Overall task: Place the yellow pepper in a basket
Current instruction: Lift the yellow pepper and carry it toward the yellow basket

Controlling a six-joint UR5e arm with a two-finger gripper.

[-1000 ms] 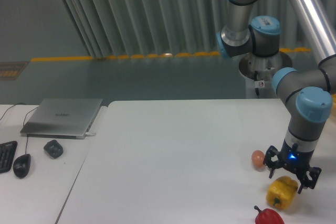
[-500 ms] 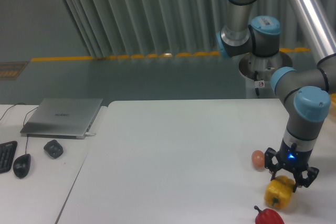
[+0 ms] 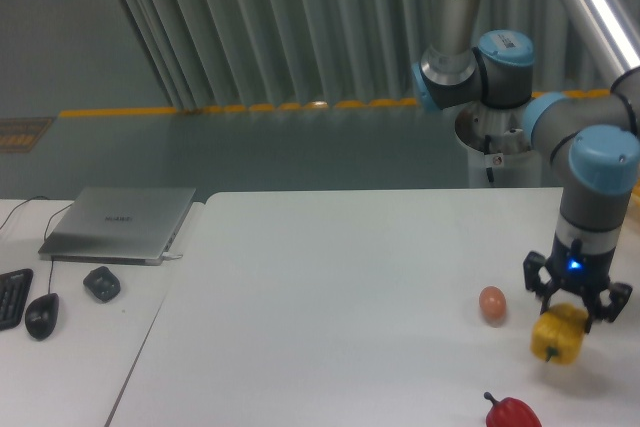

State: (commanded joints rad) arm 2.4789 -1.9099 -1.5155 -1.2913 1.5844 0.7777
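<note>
Gripper (image 3: 577, 309): fingers closed on the top of the yellow pepper (image 3: 558, 338).
Yellow pepper: held between the fingers, hanging below them.
Egg (image 3: 491, 303): left of the fingers, apart.
Red pepper (image 3: 511, 413): below-left of the fingers.

You see the yellow pepper (image 3: 558, 337), blocky and glossy, hanging clear of the table, clamped at its top.
</note>
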